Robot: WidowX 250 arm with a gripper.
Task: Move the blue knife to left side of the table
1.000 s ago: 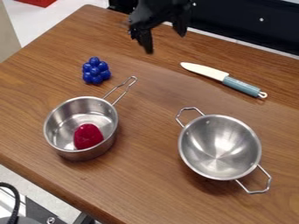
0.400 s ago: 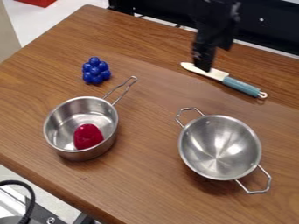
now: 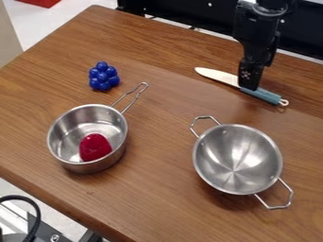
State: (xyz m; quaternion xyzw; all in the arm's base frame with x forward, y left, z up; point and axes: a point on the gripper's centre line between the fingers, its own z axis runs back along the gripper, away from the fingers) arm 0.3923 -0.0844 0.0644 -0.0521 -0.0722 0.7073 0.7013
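The black gripper hangs at the upper right, directly over the spot where the knife's blade meets its handle, hiding part of it. Whether it touches the knife is unclear. The knife has a blue-grey handle with a small loop at its end and a pale blade that points to the upper left. It lies flat on the wooden table, toward the back right.
A steel saucepan with a red object inside stands at the left. Behind it sits a blue grape-like cluster. A two-handled steel bowl stands in front of the knife.
From the upper middle, the gripper has moved right and come lower, from beyond the blade's tip to over the knife's handle end of the blade. The knife has not moved.
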